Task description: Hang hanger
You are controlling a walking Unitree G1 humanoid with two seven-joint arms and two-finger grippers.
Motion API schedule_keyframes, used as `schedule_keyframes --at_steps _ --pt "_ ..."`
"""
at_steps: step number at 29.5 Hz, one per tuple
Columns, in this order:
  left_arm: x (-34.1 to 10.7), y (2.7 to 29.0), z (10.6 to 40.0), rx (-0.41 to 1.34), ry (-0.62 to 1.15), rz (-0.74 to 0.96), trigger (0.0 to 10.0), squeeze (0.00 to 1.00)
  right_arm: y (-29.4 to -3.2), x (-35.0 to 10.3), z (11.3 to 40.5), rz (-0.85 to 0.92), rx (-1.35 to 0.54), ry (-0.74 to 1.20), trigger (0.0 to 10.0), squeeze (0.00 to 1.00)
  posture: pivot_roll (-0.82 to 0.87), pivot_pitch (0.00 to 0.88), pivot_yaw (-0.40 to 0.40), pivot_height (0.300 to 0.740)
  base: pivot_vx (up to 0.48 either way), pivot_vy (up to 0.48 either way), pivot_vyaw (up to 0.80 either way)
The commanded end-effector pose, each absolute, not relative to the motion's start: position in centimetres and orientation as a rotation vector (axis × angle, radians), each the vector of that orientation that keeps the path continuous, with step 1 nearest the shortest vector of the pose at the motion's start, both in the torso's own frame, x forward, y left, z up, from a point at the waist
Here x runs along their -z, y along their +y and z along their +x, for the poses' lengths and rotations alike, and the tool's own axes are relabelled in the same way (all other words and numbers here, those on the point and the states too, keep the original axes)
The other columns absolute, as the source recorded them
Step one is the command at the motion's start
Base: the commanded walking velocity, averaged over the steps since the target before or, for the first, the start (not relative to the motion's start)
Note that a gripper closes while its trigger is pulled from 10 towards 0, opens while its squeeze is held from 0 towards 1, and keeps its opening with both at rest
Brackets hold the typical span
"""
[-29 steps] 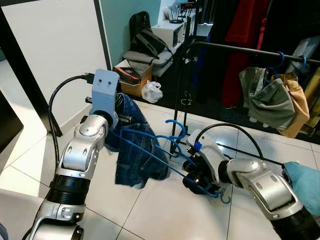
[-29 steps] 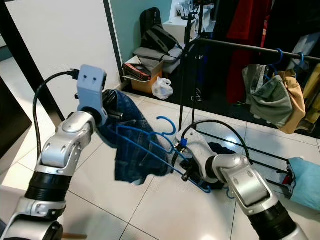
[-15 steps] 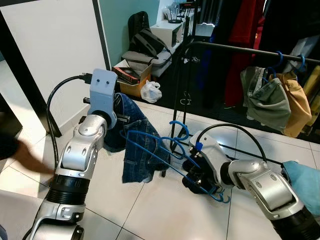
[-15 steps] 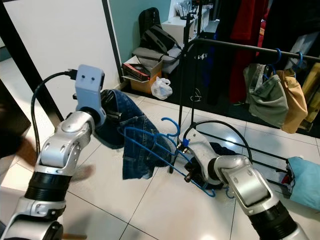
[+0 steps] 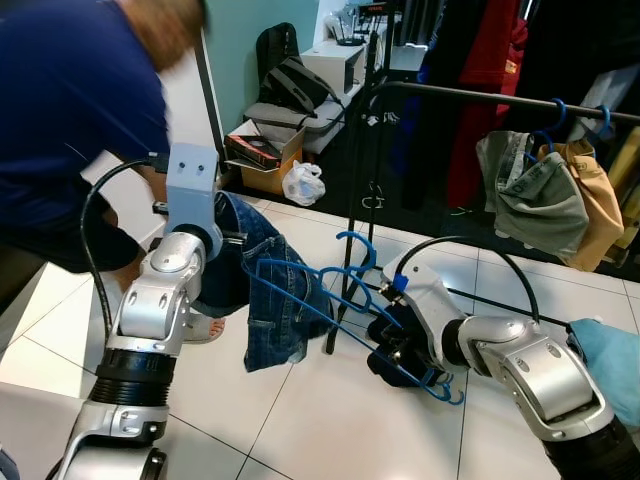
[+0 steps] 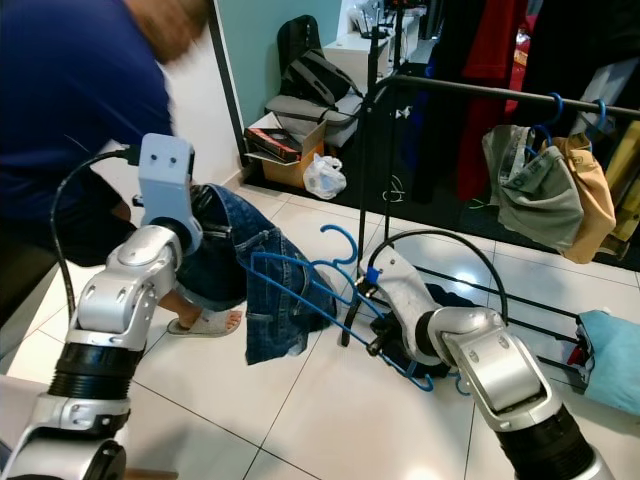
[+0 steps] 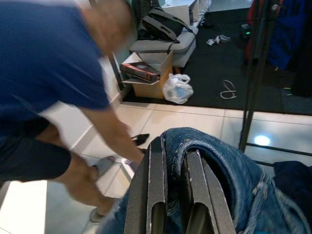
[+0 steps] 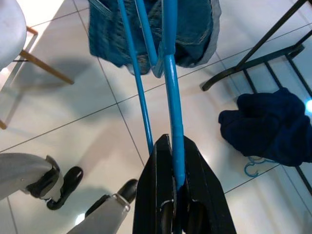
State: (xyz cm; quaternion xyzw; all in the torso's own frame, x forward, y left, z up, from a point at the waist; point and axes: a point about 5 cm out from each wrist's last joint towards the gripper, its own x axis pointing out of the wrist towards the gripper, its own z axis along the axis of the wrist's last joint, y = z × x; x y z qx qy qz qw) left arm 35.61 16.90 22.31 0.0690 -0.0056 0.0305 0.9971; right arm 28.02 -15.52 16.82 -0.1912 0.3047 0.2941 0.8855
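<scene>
Hanging in mid-air at the centre of the frame, the blue hanger [image 5: 330, 290] stretched between the two grippers, its hook curling up beside the rack's black upright. The right gripper [image 8: 171, 214] had its two black fingers pressed together on one blue bar of the hanger, low and right of centre. Jeans [image 5: 272, 300] hung from the left gripper behind the hanger's left end and drooped towards the white tiles. The left gripper [image 7: 170, 195], at centre left, pinched a fold of the jeans between its fingers, nearly closed on the denim.

Across the upper right ran the rack [image 5: 470, 98], a dark rail carrying olive and tan garments [image 5: 545, 195] on blue hooks, with red and dark clothes behind. A dark blue cloth [image 8: 270, 129] lay on the floor by the rack's foot, and a second blue hanger [image 5: 445, 388] lay on the tiles under the right arm.

At upper left a person [image 5: 80, 130] in a navy top bent forward, blurred, one sandalled foot [image 6: 205, 322] on the tiles beside the left arm. Behind, in the upper middle, stood a cardboard box [image 5: 265, 160] and a white plastic bag [image 5: 303, 184].
</scene>
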Motion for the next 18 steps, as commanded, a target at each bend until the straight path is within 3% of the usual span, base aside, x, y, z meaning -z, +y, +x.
schedule_keyframes --at_steps 1,18 --pt "-23.2 18.0 35.8 -0.115 -0.047 0.173 10.0 0.0 -15.7 -18.1 28.3 -0.391 -0.582 0.586 10.0 0.0 -0.13 0.0 0.073 0.74 0.0 0.0 0.0" --pt "-23.4 20.1 36.0 -0.196 -0.077 0.26 10.0 0.0 -16.0 -19.0 27.8 -0.381 -0.586 0.564 10.0 0.0 -0.13 0.0 0.082 0.74 0.0 0.0 0.0"
